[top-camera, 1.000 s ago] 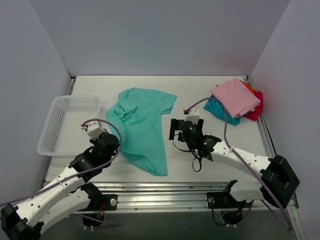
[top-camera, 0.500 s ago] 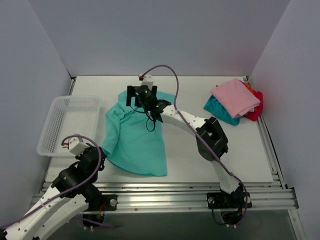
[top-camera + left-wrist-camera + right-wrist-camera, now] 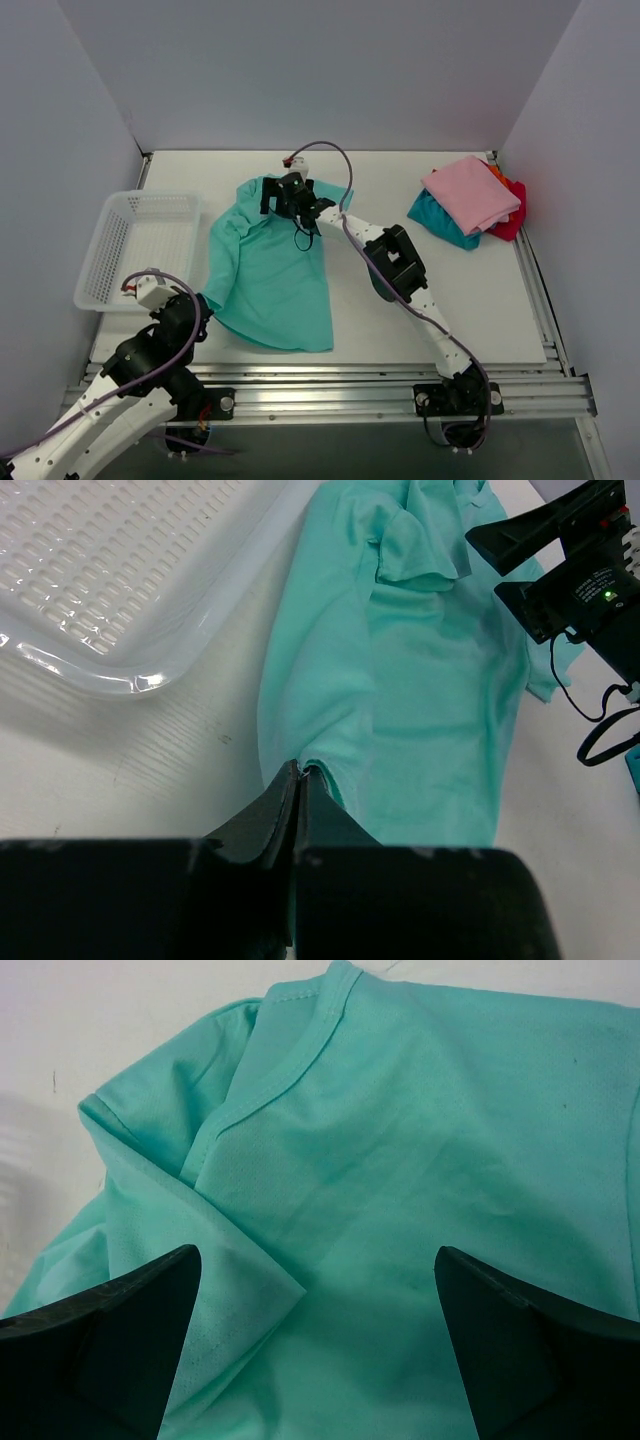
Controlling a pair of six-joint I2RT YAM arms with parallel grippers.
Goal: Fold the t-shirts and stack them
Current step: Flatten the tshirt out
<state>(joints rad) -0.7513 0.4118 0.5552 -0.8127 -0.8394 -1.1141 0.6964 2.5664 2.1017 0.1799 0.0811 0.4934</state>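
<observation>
The stack is mostly built. 4 folded shirts sit in a pile (image 3: 468,203) well away from the basket (image 3: 100,285), at the far side of the table (image 3: 480,300) from it: the pink shirt (image 3: 470,190) on top, a teal-blue shirt (image 3: 434,219) under it, and a red shirt (image 3: 513,222) and an orange shirt (image 3: 497,173) showing only as slivers at the edge.

1 shirt is left, the green shirt (image 3: 270,265). It lies open just beside the basket, on the side toward the pile. Its body is roughly spread out, but the sleeve nearest the basket is bunched and turned in on itself. I judge that no proper fold has been made in it yet.

My left gripper (image 3: 298,775) is closed at the shirt's hem corner, the end nearest my bases. The cloth edge meets the tips, so I take it to be pinched, though the wrist view does not quite show fabric between the jaws. My right gripper (image 3: 287,195) hangs over the collar end, farther from my bases, with its jaws spread wide and nothing between them.

What remains for me is to pull this shirt flat, fold it, and carry it across to the top of the pile.
</observation>
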